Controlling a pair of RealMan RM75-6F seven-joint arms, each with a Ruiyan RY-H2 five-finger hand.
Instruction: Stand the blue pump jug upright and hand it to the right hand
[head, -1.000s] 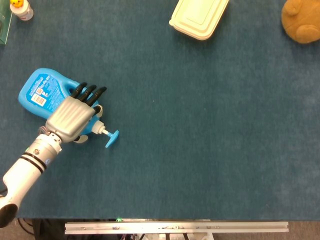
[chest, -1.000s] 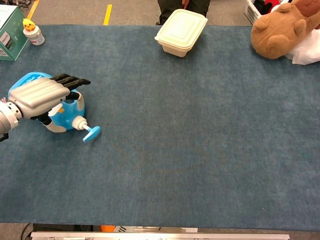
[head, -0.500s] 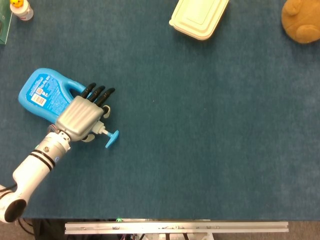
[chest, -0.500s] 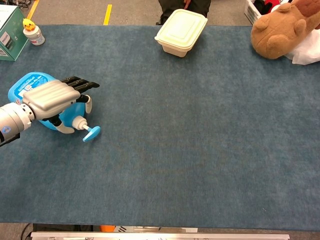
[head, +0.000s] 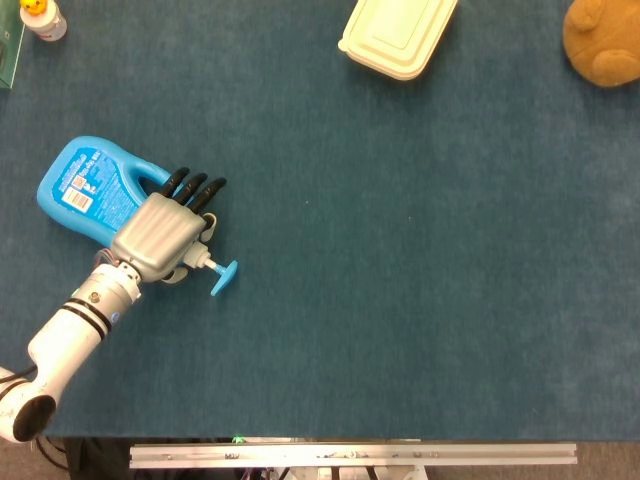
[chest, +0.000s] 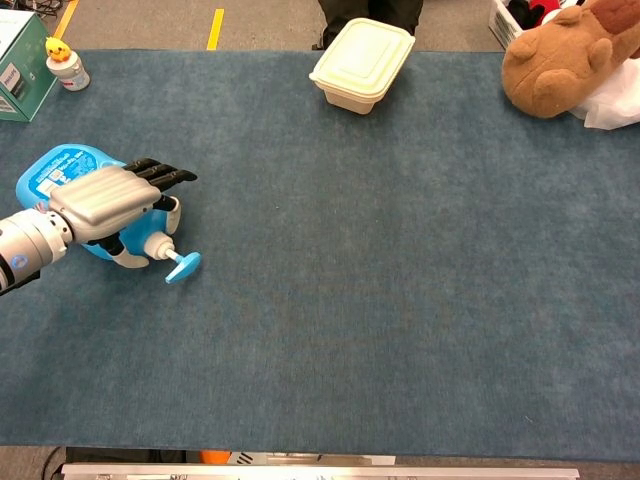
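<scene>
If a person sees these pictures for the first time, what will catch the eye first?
First, the bright blue pump jug lying on its side at the left of the table, with the left robot hand over its neck end. Next, the brown plush toy at the far right corner and the cream lidded container at the far edge.

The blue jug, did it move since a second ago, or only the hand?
Only the left hand moved: it slid along the jug toward the pump end and now lies over the neck and handle. Whether it grips is unclear. The jug, lunch box and teddy stayed put.
</scene>
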